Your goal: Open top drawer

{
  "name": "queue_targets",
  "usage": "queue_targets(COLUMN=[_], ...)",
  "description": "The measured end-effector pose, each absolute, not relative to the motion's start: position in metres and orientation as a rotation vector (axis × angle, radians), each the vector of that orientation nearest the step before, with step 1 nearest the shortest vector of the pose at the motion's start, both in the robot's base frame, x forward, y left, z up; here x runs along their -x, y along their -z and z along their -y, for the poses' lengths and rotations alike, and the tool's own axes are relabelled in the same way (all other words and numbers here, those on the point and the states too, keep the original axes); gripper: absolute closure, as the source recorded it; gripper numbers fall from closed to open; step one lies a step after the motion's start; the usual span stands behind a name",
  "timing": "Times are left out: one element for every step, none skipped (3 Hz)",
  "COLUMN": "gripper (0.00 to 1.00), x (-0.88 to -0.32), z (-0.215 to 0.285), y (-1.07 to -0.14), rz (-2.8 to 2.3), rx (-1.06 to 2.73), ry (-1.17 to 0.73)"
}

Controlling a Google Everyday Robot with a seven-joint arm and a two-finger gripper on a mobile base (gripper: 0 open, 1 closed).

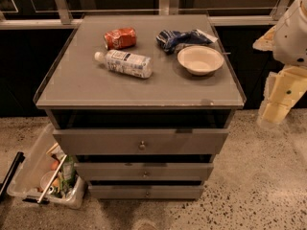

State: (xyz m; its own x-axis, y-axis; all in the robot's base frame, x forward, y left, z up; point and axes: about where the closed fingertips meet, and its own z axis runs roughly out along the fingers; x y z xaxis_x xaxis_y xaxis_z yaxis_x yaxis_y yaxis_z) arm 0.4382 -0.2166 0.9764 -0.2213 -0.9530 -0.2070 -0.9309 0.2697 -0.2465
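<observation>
Grey cabinet with a smooth, flat worktop: dented red can, clear plastic bottle lying down, round white bowl. Top drawer at 6 o'clock under the worktop, flat grey front, 1 round metal knob. Cream pincer at 3 o'clock, apart from the cabinet; open. Arm cut off at the edge.

- Cropped by the frame's right edge: arm, with gripper blurred at mid right.
- Too jumbled to tell: contents of bin, lower left.
- Shadowed: inside of top drawer.
</observation>
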Motion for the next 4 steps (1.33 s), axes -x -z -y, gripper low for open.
queue_targets(gripper=[0.00,0.00,0.00,0.00], x=[-0.438,-0.449,-0.453,-0.463], z=[0.216,0.210,0.200,0.190], y=[-0.976,-0.969,-0.950,-0.922], rz=[-2.231,-2.218,-2.151,-2.042], rx=[1.724,1.715,1.720,1.721], ry=[0.099,0.082,0.047,0.015])
